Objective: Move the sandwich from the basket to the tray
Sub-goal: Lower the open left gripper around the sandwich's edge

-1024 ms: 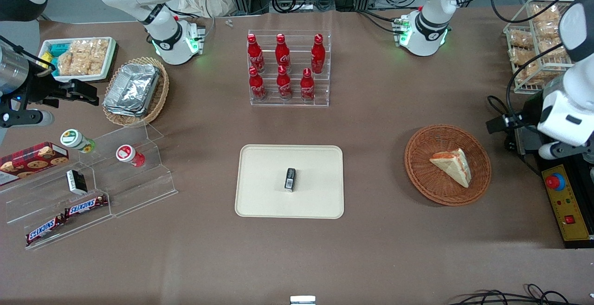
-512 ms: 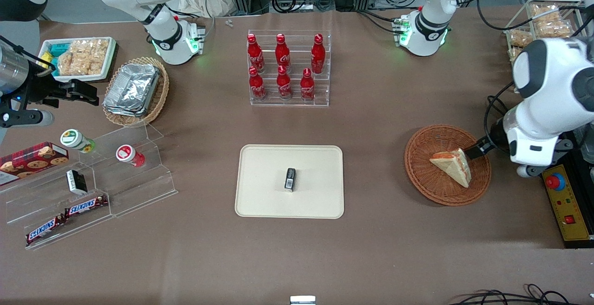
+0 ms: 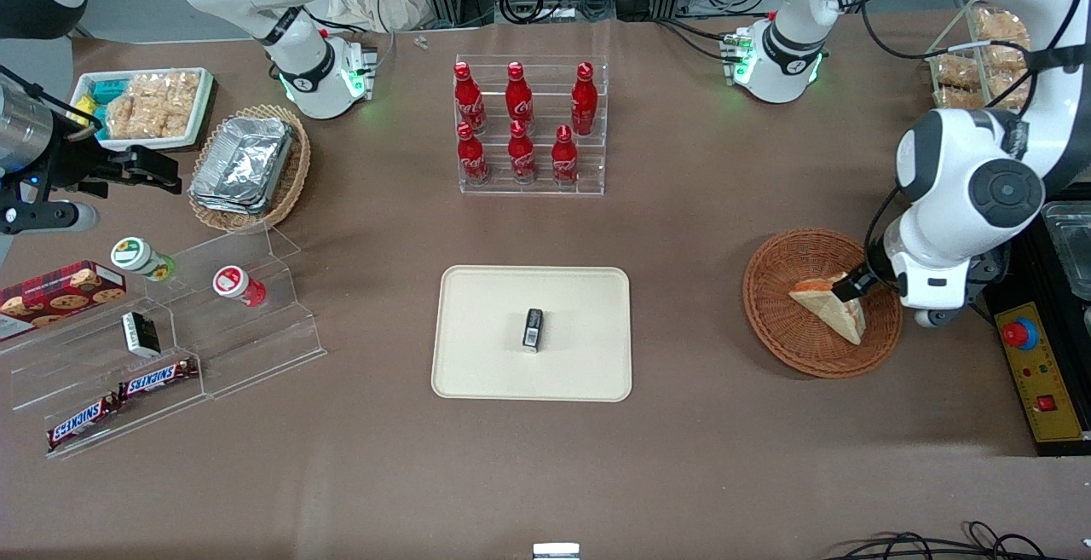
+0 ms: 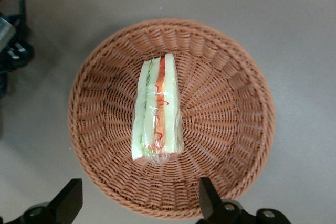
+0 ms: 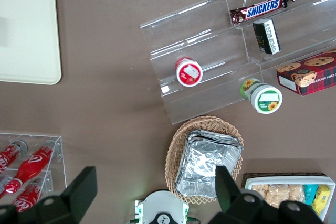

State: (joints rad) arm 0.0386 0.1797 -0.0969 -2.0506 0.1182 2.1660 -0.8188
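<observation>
Sandwich (image 4: 157, 113): pale bread, green and red-orange filling stripes, clear wrap, below the gripper (image 4: 140, 203), whose fingers are black and spread. Basket (image 4: 226, 108): reddish-brown radial weave. Tray (image 3: 494, 364): plain cream. Table (image 3: 724, 458): flat brown.

The working arm's black two-finger gripper (image 4: 139, 203) has swung in over the round reddish-brown wicker basket (image 3: 771, 321), fingers spread above the wrapped triangular sandwich (image 4: 156, 114).
</observation>
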